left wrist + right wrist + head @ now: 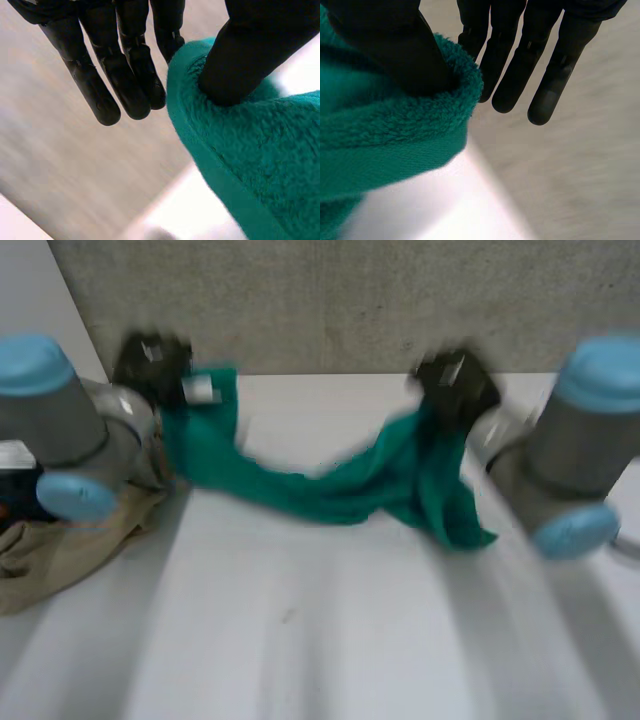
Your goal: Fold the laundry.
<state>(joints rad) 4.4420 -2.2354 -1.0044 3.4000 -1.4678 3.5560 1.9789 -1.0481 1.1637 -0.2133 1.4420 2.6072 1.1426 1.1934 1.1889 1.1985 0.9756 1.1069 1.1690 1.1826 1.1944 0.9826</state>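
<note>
A two-armed robot holds a teal-green terry towel (300,490) up by its two ends above a white table (330,640). The black left hand (150,362) pinches one end at the far left of the table. Its thumb (250,55) presses into the towel's hemmed edge against the nearest finger, and the other fingers (100,90) stand straight and close together beside the fabric. The black right hand (455,385) grips the opposite end the same way: the thumb (395,50) is sunk into the pile and the free fingers (545,80) are extended clear of the cloth.

Between the hands the towel sags in a twisted band. Its middle appears to brush the tabletop, and a loose flap hangs below the right hand. A crumpled beige cloth (60,550) lies on the table's left side, beside the left arm (60,410) and partly under it. A grey, rough-textured wall panel (350,300) runs along the table's far edge.
</note>
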